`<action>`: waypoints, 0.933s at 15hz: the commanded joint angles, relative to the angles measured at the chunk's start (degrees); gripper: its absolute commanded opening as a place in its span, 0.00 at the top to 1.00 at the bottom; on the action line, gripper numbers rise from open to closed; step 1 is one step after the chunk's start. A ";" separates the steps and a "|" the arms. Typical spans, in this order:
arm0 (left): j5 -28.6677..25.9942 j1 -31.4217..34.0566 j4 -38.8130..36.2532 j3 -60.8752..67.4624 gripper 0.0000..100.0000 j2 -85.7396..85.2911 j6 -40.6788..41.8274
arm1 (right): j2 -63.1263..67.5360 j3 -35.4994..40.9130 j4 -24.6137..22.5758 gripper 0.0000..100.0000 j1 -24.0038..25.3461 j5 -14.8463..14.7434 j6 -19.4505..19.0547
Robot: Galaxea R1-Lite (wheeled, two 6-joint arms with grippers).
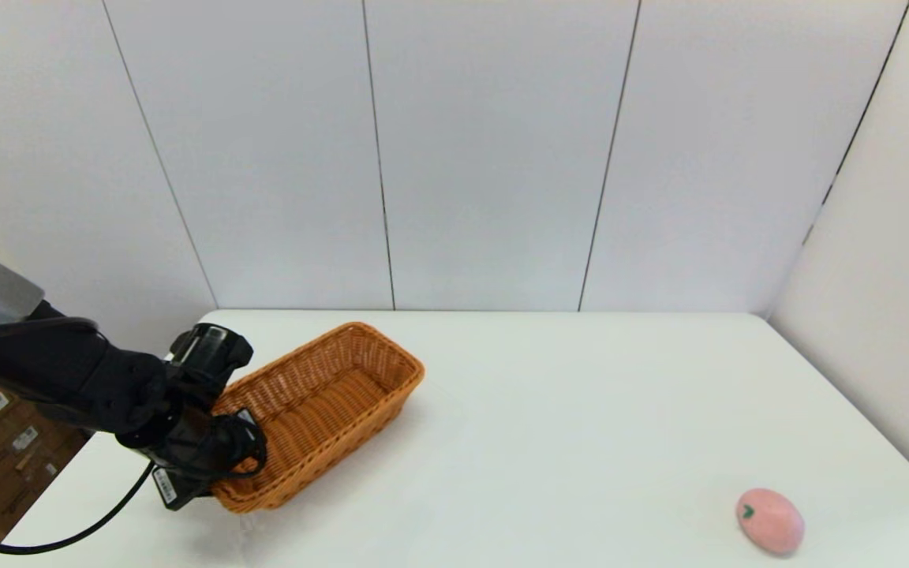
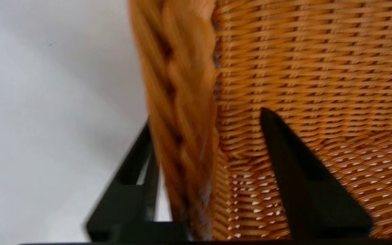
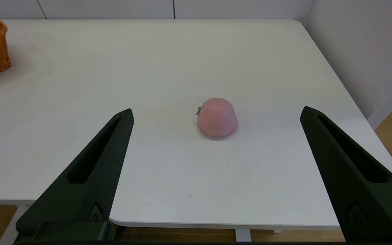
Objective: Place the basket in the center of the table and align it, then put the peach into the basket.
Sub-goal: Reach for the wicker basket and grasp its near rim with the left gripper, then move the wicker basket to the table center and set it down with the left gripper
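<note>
While the white table (image 1: 565, 410) spans most of the head view, the basket (image 1: 328, 402) sits angled at its left side, well off centre. Left gripper (image 2: 206, 136) straddles the near-end braided rim (image 2: 179, 112), one finger outside the wall & one finger (image 2: 294, 163) inside, not yet closed on it. Right gripper (image 3: 216, 114) hangs back by the near edge w/ fingers spread wide, holding nothing. Peach (image 1: 770, 521) lies near the front-right corner, well apart from the basket.

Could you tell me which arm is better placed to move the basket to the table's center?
Left. Its pincer already straddles the basket rim, one finger inside, one outside. The right pincer waits open near the peach.
</note>
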 commanded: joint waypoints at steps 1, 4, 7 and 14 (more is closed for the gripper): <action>-0.25 0.00 -0.47 0.14 1.00 -0.90 -0.31 | -0.02 0.00 0.03 0.00 0.04 0.02 0.00; -1.56 -1.41 -0.38 0.58 1.00 -5.30 -0.05 | -0.02 0.00 0.03 0.00 0.04 0.02 0.00; -7.19 -7.74 -0.38 1.11 1.00 -14.52 2.77 | -0.02 0.00 0.03 0.00 0.04 0.02 0.00; -11.41 -24.87 -2.93 -5.92 1.00 -6.17 3.38 | -0.02 0.00 0.03 0.00 0.04 0.02 0.00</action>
